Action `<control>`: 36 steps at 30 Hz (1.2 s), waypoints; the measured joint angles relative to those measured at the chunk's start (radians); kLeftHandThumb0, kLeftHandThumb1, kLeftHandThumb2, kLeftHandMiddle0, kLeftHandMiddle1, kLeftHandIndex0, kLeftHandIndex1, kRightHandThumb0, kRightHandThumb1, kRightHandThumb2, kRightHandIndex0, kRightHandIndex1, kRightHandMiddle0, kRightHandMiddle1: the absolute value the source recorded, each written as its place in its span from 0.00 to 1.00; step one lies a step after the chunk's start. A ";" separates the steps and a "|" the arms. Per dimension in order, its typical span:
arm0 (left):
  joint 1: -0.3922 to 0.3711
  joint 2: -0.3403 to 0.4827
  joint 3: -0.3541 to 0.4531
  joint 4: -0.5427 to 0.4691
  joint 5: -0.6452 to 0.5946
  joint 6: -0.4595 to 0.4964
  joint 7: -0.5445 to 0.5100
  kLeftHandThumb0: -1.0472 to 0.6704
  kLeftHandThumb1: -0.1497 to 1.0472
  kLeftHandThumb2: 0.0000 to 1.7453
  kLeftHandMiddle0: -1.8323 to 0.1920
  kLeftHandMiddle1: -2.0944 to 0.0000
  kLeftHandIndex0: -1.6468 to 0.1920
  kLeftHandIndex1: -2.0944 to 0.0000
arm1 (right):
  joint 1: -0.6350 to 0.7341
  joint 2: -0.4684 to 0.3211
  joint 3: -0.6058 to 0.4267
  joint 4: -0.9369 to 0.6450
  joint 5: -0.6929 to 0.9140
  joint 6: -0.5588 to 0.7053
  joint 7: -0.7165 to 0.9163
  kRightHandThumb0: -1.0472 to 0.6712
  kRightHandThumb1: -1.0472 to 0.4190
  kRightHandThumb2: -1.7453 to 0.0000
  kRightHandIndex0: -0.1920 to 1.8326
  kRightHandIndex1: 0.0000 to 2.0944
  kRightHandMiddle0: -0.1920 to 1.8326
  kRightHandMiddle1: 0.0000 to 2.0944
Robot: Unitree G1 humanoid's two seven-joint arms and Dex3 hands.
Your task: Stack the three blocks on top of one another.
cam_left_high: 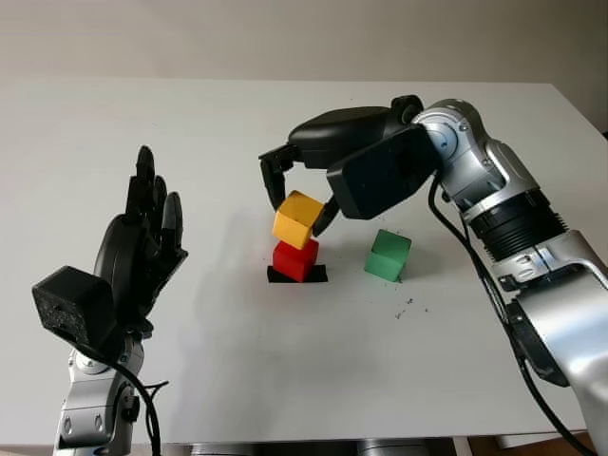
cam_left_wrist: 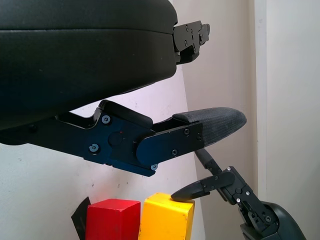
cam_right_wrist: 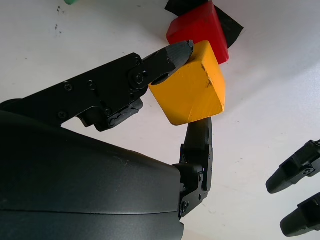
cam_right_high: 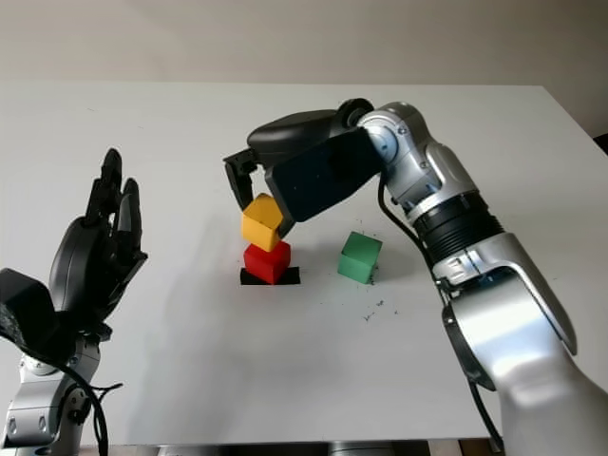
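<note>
A red block (cam_left_high: pixel 295 259) sits on a black tape mark (cam_left_high: pixel 319 275) near the table's middle. Directly over it is a yellow block (cam_left_high: pixel 297 218), tilted, with its lower edge at the red block's top; whether the two touch I cannot tell. My right hand (cam_left_high: pixel 296 203) reaches in from the right and is shut on the yellow block (cam_right_wrist: pixel 192 90), one fingertip (cam_right_wrist: pixel 177 52) on one side and another finger (cam_right_wrist: pixel 198 137) on the opposite side. A green block (cam_left_high: pixel 388 255) stands on the table just right of the pair. My left hand (cam_left_high: pixel 142 228) is raised at the left, open.
The white table (cam_left_high: pixel 285 380) runs wide around the blocks, with its front edge near the picture's bottom. A few dark specks (cam_left_high: pixel 408 306) lie in front of the green block. The right forearm (cam_left_high: pixel 503 209) crosses above the table's right side.
</note>
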 measured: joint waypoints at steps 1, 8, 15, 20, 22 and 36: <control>0.000 0.000 0.000 0.000 0.000 0.001 0.000 0.18 1.00 0.38 1.00 0.99 1.00 0.99 | -0.001 0.002 0.001 0.004 0.000 -0.003 -0.001 0.41 0.05 0.97 0.18 0.02 0.23 0.81; 0.001 0.002 0.000 -0.001 0.000 0.008 -0.006 0.18 1.00 0.38 1.00 0.99 1.00 0.99 | -0.006 0.029 0.001 0.022 0.007 0.024 0.009 0.40 0.05 0.97 0.17 0.02 0.22 0.82; 0.004 0.002 -0.002 -0.002 0.002 0.008 -0.003 0.19 1.00 0.38 1.00 0.99 1.00 1.00 | -0.007 0.032 0.001 0.022 0.008 0.050 0.028 0.40 0.05 0.97 0.18 0.02 0.23 0.81; 0.007 0.001 -0.008 -0.002 0.001 0.006 0.000 0.18 1.00 0.38 1.00 0.99 1.00 1.00 | -0.007 0.032 0.001 0.022 0.013 0.051 0.044 0.41 0.06 0.97 0.18 0.02 0.23 0.81; 0.008 0.001 -0.008 -0.002 0.001 0.006 0.001 0.18 1.00 0.37 1.00 0.99 1.00 0.99 | -0.007 0.032 0.001 0.022 0.014 0.051 0.049 0.41 0.06 0.97 0.17 0.02 0.23 0.80; 0.015 -0.004 -0.009 -0.002 0.001 -0.011 0.004 0.18 1.00 0.38 1.00 0.98 1.00 0.99 | -0.007 0.031 0.001 0.022 0.014 0.047 0.070 0.42 0.07 0.97 0.19 0.03 0.24 0.79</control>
